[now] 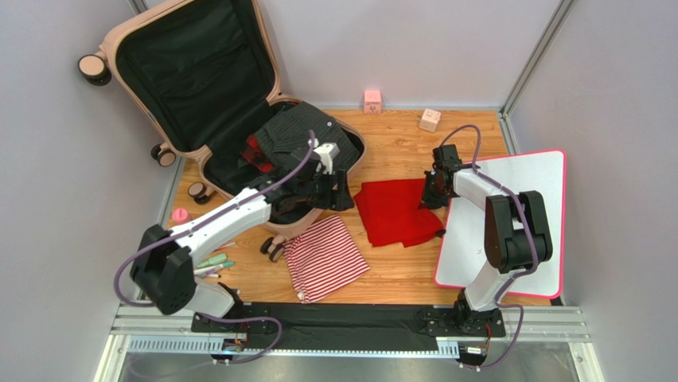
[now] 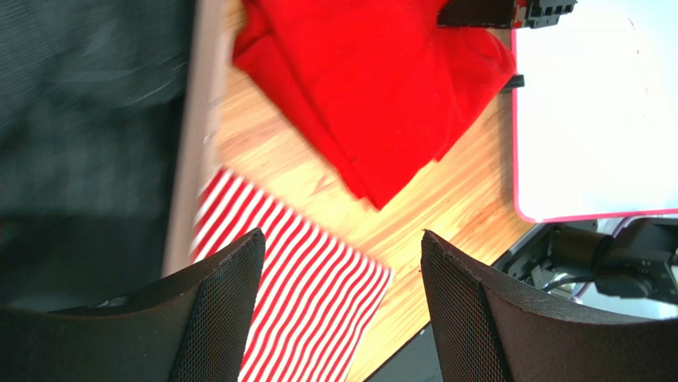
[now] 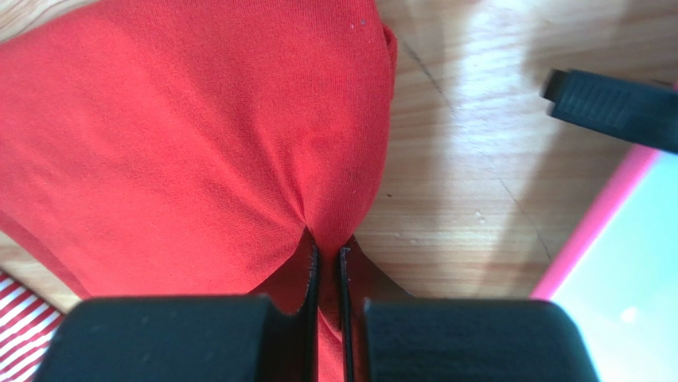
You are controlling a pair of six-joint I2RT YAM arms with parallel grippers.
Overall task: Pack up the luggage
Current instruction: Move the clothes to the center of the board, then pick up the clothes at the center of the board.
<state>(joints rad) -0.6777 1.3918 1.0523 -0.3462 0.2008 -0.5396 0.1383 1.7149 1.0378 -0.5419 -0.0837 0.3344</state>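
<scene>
The luggage point(image 1: 151, 48) lies open at the back left, its lid leaning on the wall. Dark garments point(image 1: 298, 131) fill its base, whose rim point(image 2: 195, 135) also shows in the left wrist view. A red cloth point(image 1: 396, 211) lies folded on the wooden table, with a red-and-white striped cloth point(image 1: 325, 256) in front of it. My right gripper point(image 1: 430, 199) is shut on the red cloth's right edge; a fold of the red cloth point(image 3: 183, 135) is pinched between the fingers of this gripper point(image 3: 326, 251). My left gripper point(image 1: 342, 191) hovers open at the luggage's front edge. Between its empty fingers, the left gripper point(image 2: 342, 239) looks down on the striped cloth point(image 2: 294, 294).
A white board with a pink rim point(image 1: 517, 223) lies at the right under my right arm. A pink cube point(image 1: 372, 101) and a beige cube point(image 1: 430, 119) stand at the back wall. Pens point(image 1: 213, 261) and a pink round thing point(image 1: 180, 215) lie at the left edge.
</scene>
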